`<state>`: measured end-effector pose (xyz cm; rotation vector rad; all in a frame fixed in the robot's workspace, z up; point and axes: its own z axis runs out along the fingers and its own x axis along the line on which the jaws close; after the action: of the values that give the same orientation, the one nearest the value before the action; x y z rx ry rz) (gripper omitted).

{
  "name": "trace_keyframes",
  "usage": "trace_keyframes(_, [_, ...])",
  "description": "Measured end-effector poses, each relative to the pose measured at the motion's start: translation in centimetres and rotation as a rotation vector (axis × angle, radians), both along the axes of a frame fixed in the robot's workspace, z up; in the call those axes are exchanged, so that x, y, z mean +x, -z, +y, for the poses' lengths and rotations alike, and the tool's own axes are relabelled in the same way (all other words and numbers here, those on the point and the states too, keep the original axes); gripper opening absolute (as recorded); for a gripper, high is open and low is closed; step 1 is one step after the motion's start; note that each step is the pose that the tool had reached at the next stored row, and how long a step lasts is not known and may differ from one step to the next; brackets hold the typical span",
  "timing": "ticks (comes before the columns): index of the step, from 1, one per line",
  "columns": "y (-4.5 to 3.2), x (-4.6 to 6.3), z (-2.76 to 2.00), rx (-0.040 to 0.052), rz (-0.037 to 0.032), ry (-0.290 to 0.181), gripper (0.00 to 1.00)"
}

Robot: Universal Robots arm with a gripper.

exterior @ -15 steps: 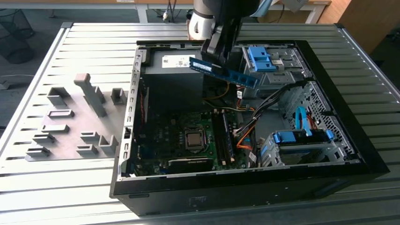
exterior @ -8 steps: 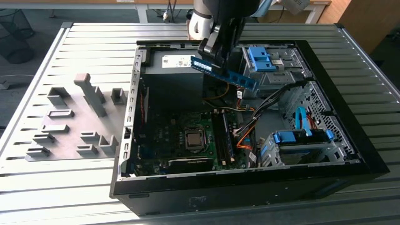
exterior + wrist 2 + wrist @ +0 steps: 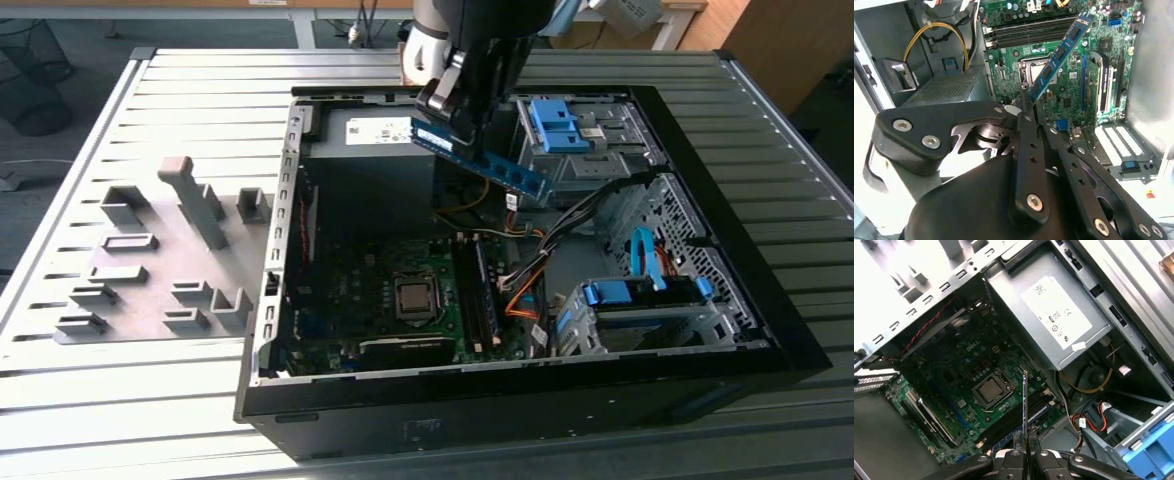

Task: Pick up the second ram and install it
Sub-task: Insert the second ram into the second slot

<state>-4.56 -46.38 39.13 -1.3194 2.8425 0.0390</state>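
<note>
1. Black linkage bars of my own fingers (image 3: 1040, 112) sit closest to the lens in both wrist views, pressed together on the ram stick.
2. One blue-green ram stick is in my hold; in the exterior view it (image 3: 481, 158) hangs tilted in the air above the open computer case (image 3: 747, 345), over the power supply (image 3: 371, 165) side of the interior, not touching the motherboard (image 3: 400, 300).
3. One processor socket (image 3: 990, 390) shows on the board, with the long memory slots (image 3: 1019, 417) running just beside it.
4. My arm (image 3: 461, 40) comes down from the far edge of the counter (image 3: 174, 400), wrist angled so the stick slopes downward toward the drive bays.
5. Two bright blue drive-bay clips are visible in the exterior view, one (image 3: 554, 122) near the case's far corner and one (image 3: 627, 295) near its near corner.
6. Grey fixture blocks (image 3: 160, 265) stand on the counter outside the case toward the exterior view's left; I count roughly ten.
7. First wrist view shows the stick (image 3: 1025, 405) edge-on as a thin line; second wrist view shows its chip-lined face.
8. First wrist view also shows the power supply's white label (image 3: 1056, 315).
</note>
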Motion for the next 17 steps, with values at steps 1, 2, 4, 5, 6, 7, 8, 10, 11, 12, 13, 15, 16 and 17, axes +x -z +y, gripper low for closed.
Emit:
trace_keyframes(1, [0.00, 0.00, 0.00, -0.0003, 0.0000, 0.009, 0.14])
trace_keyframes(2, [0.00, 0.00, 0.00, -0.0004, 0.0001, 0.013, 0.14])
trace_keyframes(4, [0.00, 0.00, 0.00, -0.0004, 0.0000, 0.013, 0.14])
trace_keyframes(5, [0.00, 0.00, 0.00, -0.0003, 0.0000, 0.014, 0.14])
trace_keyframes(6, [0.00, 0.00, 0.00, -0.0003, 0.0000, 0.014, 0.14])
trace_keyframes(7, [0.00, 0.00, 0.00, -0.0003, 0.0000, 0.014, 0.14])
trace_keyframes(8, [0.00, 0.00, 0.00, -0.0003, 0.0000, 0.014, 0.14])
trace_keyframes(10, [0.00, 0.00, 0.00, -0.0003, 0.0000, 0.014, 0.14])
trace_keyframes(11, [0.00, 0.00, 0.00, -0.0003, 0.0000, 0.014, 0.14])
trace_keyframes(12, [0.00, 0.00, 0.00, -0.0003, 0.0000, 0.014, 0.14])
trace_keyframes(13, [0.00, 0.00, 0.00, -0.0003, 0.0000, 0.014, 0.14])
trace_keyframes(15, [0.00, 0.00, 0.00, -0.0003, 0.0000, 0.014, 0.14])
trace_keyframes(16, [0.00, 0.00, 0.00, -0.0004, 0.0000, 0.015, 0.14])
trace_keyframes(17, [0.00, 0.00, 0.00, -0.0003, 0.0001, 0.017, 0.14])
